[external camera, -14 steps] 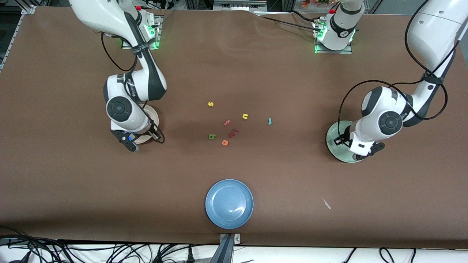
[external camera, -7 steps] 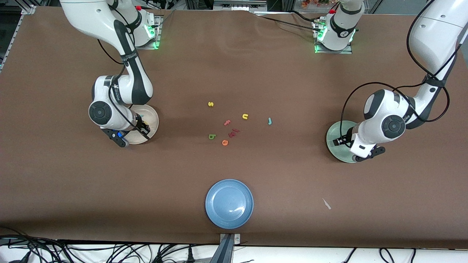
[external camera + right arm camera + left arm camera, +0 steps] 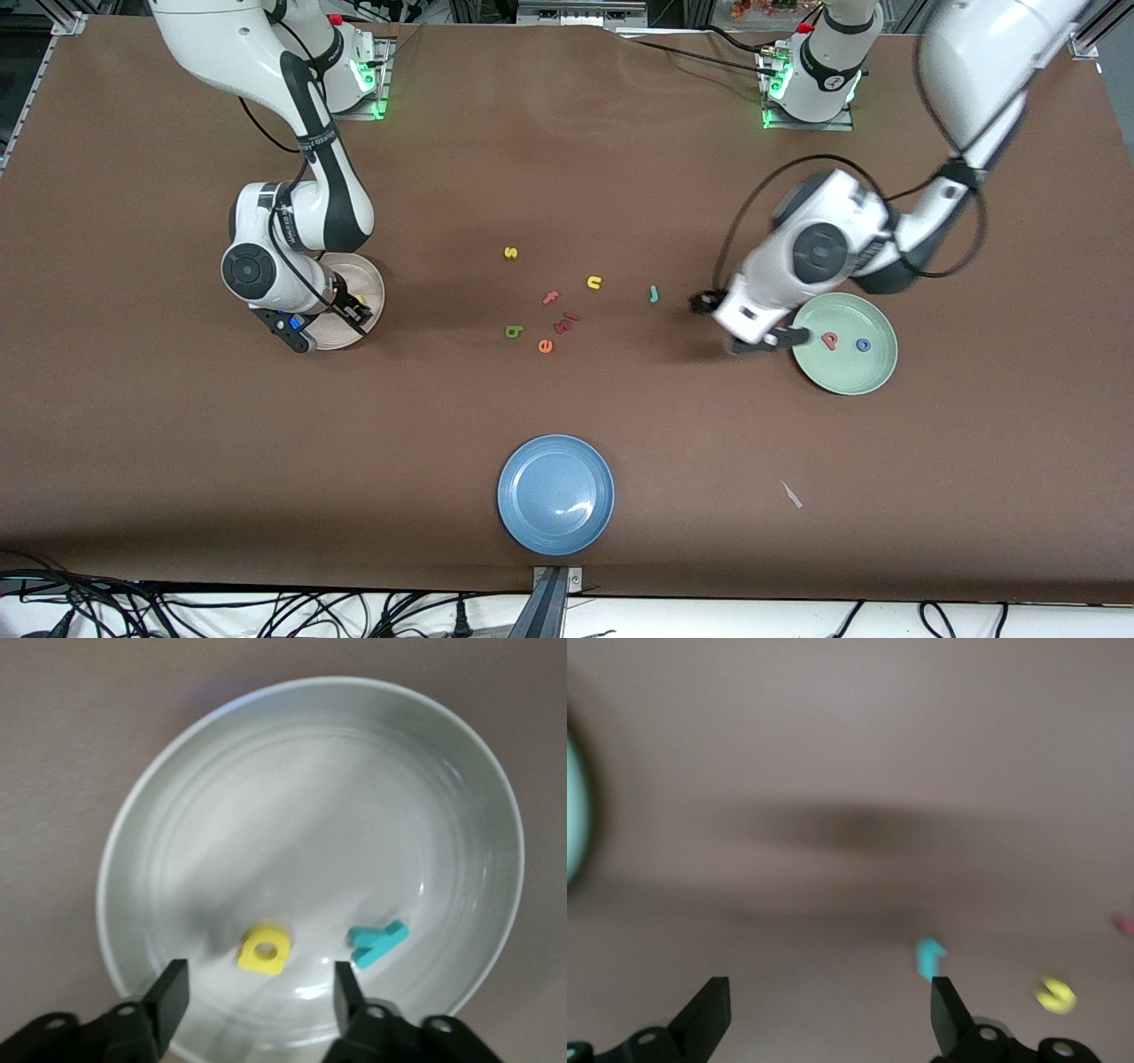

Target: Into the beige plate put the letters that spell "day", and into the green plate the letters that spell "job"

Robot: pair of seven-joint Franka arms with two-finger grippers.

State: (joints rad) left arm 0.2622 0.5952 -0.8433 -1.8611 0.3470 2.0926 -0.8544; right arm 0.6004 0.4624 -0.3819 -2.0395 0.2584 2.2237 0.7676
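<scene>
While tiny, yellow a (image 3: 264, 950) and teal y (image 3: 377, 943) lie in beige plate (image 3: 177, 815).

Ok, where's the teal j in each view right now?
Front view: the j lies on the bare table between the yellow n and the green plate.
Left wrist view: the j lies just ahead of the open jaws, beside the n.
Right wrist view: not in it; the teal letter there is the y, in the beige plate.
Shared landmark: the n, in the front and left wrist views only.
</scene>
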